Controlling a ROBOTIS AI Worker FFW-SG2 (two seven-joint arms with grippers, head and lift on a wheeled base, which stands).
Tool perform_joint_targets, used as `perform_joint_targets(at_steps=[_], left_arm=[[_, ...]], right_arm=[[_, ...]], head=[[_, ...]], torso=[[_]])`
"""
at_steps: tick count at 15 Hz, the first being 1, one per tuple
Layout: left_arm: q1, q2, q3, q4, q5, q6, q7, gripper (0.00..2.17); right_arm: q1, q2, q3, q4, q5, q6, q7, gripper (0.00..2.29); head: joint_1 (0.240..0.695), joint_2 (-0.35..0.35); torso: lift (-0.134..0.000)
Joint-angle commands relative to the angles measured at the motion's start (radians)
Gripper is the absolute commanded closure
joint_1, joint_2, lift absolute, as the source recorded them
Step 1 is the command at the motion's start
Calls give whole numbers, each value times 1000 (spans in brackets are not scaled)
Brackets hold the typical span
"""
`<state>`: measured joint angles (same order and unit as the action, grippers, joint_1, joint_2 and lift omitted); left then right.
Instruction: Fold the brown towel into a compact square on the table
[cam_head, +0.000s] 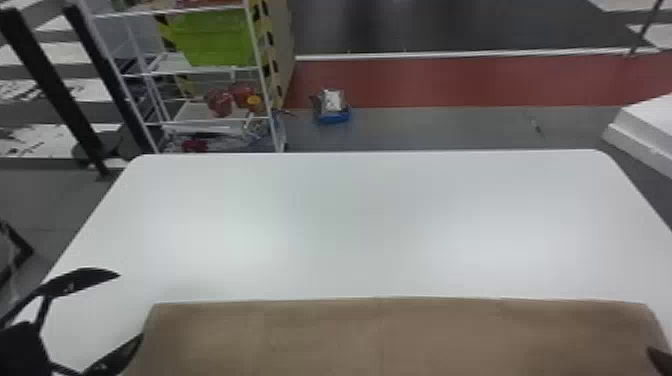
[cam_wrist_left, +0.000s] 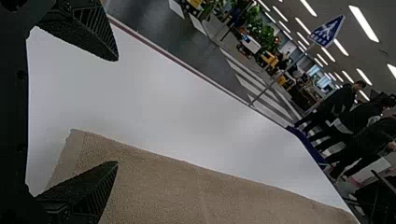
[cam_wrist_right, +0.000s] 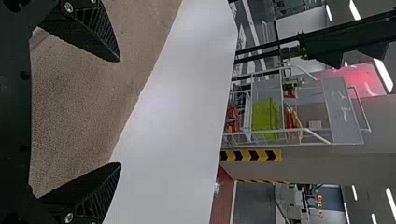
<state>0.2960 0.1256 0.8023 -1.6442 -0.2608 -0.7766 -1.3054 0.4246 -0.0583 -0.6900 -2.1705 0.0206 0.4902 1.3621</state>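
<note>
At the table's left edge, toward the near side, your left gripper is empty, its 2 fingers spread by the far-left corner of the brown towel. From there the towel lies flat along the near part of the table, its far border roughly parallel to the table's far edge, and runs to near the right edge. There your right gripper is also empty, its 2 fingers wide apart above the cloth; you can't tell whether they touch it.

The step in hand is probably taking the 2 far corners for a fold. Go low, pinch just inside each corner, and check that you have every layer before lifting. Raise the 2 sides together, keep the border taut, and lay it down square. If 1 side leads, the cloth may skew; a shallow pinch may slip or leave a layer behind.
</note>
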Motion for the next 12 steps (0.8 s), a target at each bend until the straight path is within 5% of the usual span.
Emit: perform_joint_targets(at_steps=[1, 12], left_arm=[[0, -1, 0, 0, 0, 3, 0, 100], [-8, -4, -6, 0, -14, 9, 2, 100]], right_arm=[[-1, -2, 1, 0, 1, 0, 0, 90], [-23, -2, 17, 9, 19, 3, 0, 90]], head=[[695, 88], [695, 87]], torso=[[-134], [-134]])
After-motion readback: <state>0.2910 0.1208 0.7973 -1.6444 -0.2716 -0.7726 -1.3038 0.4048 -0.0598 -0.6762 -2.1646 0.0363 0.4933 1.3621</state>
